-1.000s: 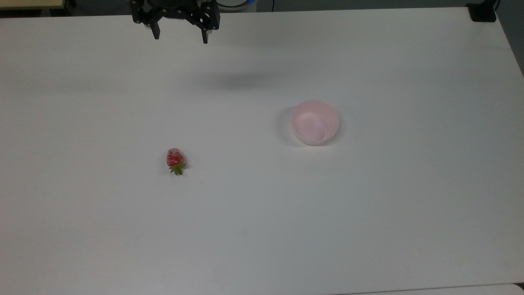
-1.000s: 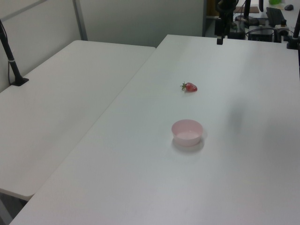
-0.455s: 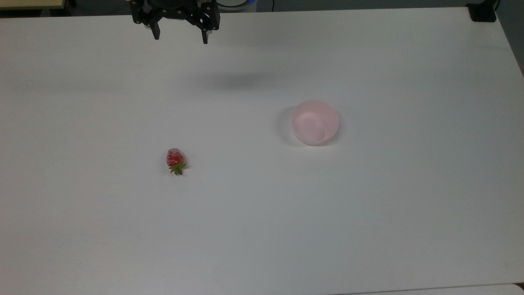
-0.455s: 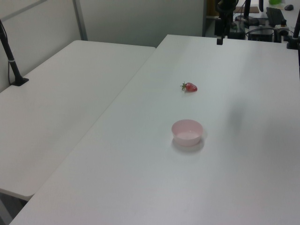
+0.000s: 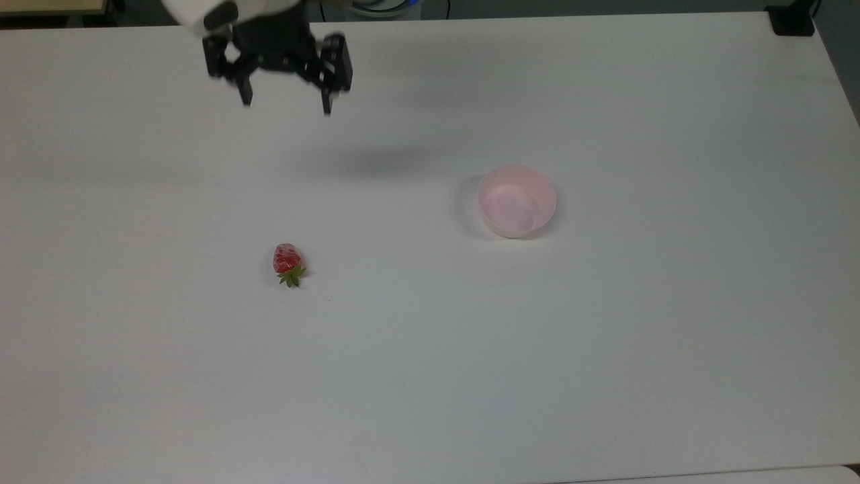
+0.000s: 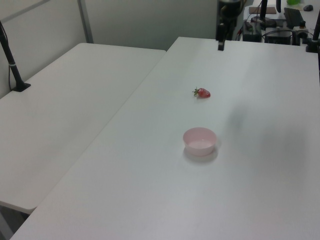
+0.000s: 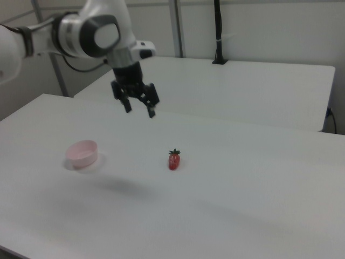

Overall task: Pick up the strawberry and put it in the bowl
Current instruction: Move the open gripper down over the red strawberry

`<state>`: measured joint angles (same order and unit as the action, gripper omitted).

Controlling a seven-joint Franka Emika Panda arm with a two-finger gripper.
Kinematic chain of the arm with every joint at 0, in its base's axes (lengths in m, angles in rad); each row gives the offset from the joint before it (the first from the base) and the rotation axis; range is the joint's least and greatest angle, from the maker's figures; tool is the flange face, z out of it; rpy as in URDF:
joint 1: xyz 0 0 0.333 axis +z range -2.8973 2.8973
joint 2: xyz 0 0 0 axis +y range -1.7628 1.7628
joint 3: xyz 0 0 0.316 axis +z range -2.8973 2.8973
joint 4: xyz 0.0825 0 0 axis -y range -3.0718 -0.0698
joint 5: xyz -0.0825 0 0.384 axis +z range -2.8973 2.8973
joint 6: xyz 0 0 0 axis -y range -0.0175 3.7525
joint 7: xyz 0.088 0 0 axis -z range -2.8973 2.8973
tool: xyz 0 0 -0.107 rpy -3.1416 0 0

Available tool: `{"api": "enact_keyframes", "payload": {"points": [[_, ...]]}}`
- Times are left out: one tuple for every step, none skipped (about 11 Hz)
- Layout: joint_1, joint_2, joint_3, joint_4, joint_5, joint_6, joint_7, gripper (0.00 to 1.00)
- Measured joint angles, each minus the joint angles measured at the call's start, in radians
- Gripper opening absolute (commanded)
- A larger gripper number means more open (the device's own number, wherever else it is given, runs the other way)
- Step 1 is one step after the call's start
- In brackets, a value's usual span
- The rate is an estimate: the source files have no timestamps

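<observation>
We reach for the berry.
Our black two-finger tool (image 5: 283, 106), spread and empty, hangs high; the small glossy red strawberry (image 5: 287, 261) lies on the white counter (image 5: 605, 349), well apart from the pale pink round bowl (image 5: 517, 200).

no readable text, label, brand, number or sign anywhere.
</observation>
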<state>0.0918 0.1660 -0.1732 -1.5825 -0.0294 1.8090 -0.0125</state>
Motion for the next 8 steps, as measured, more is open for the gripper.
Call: {"api": "enact_keyframes", "payload": {"points": [[-0.008, 0.052, -0.008, 0.007, -0.001, 0.059, 0.002, 1.00], [-0.016, 0.108, -0.025, 0.020, -0.001, 0.109, 0.002, 1.00], [-0.023, 0.164, -0.040, 0.037, -0.001, 0.155, 0.002, 1.00], [-0.027, 0.221, -0.048, 0.050, -0.001, 0.216, 0.001, 1.00], [-0.027, 0.265, -0.049, 0.056, -0.001, 0.262, -0.011, 1.00], [-0.024, 0.303, -0.049, 0.058, -0.002, 0.286, -0.058, 1.00], [-0.022, 0.331, -0.048, 0.058, -0.002, 0.288, -0.117, 1.00], [-0.021, 0.350, -0.047, 0.057, -0.002, 0.288, -0.166, 0.97]]}}
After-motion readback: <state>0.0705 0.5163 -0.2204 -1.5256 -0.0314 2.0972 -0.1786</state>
